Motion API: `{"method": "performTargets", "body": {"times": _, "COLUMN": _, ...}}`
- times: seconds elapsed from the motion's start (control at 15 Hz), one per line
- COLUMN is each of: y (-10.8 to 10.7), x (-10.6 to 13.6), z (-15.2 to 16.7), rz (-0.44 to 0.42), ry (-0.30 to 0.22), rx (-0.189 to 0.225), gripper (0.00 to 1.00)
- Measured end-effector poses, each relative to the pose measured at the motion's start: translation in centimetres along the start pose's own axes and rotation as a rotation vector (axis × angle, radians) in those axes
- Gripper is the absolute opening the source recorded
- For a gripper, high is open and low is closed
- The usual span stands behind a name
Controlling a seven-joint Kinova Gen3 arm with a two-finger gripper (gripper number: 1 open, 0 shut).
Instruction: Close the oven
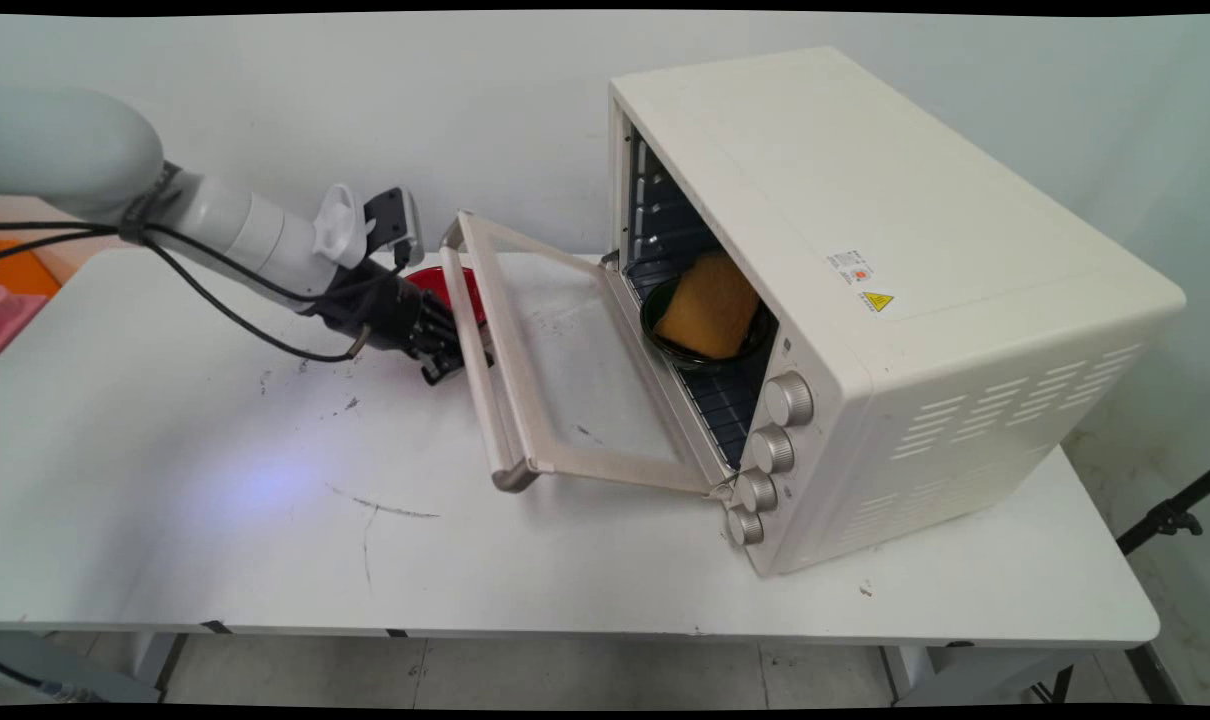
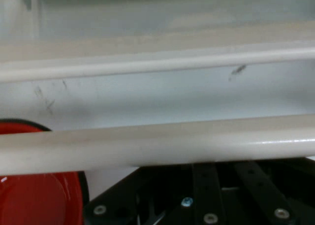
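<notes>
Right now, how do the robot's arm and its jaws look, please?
The arm is white, built of rounded tube-like links. Black cables hang from it, strapped near the joint. A white bracket with a small black camera sits at the wrist. The gripper is black, with a screwed metal linkage.

A white table (image 1: 215, 520) holds a big cream toaster oven (image 1: 895, 300) and a red bowl (image 1: 455, 290).
</notes>
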Motion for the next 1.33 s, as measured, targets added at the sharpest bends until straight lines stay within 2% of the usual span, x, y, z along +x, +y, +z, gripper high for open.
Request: {"method": "performTargets", "body": {"times": 1.33, "y": 0.0, "x": 11.2, "z": -0.3, "rz": 0.019, "ry": 0.142, "rx": -0.004, "gripper": 0.0}}
